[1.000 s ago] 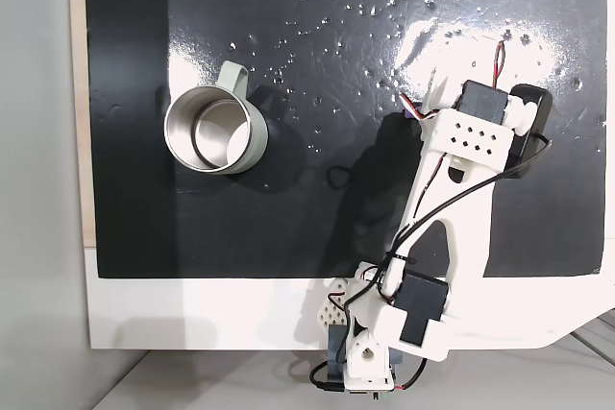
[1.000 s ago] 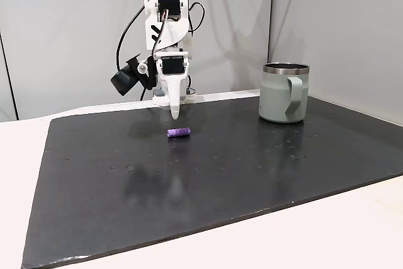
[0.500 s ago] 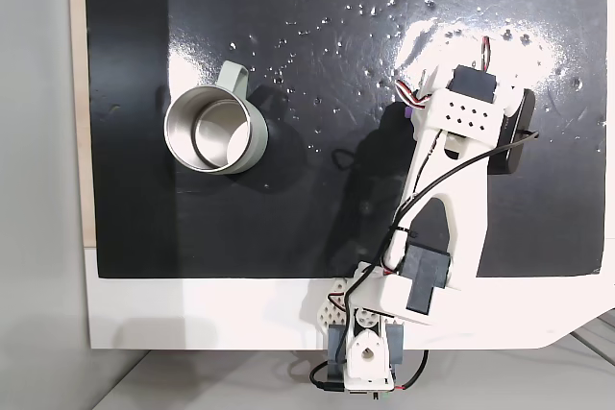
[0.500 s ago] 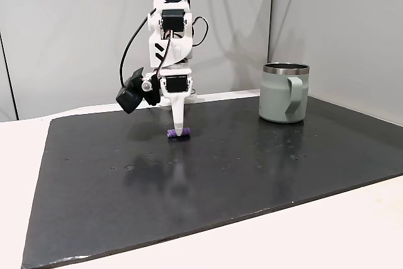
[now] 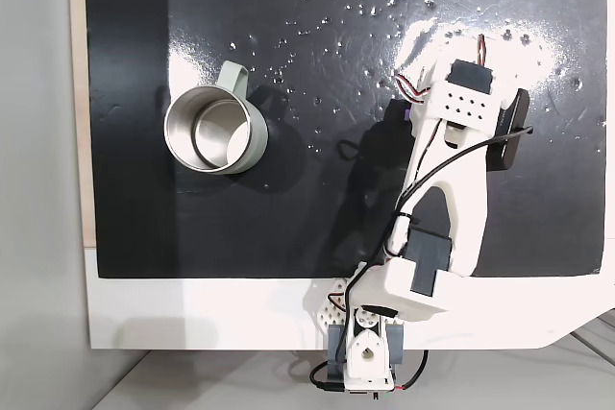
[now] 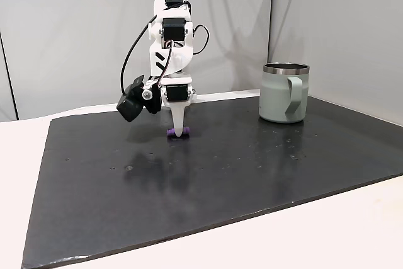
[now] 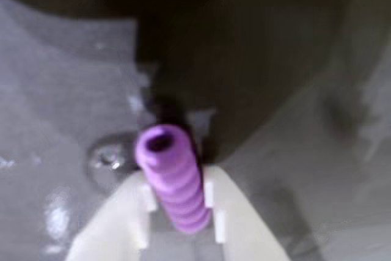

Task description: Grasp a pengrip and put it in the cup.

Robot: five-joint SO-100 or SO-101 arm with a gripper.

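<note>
A wide stretch of bare black mat is seen between the gripper and the cup in a fixed view, with nothing standing in it. The cup is the one upright obstacle, set near the mat's left edge in that view, its handle turned toward the far edge and its open mouth unobstructed from above. The near half of the mat is left free in a fixed view. The arm itself is stretched over the right part, from the white near edge inward.
</note>
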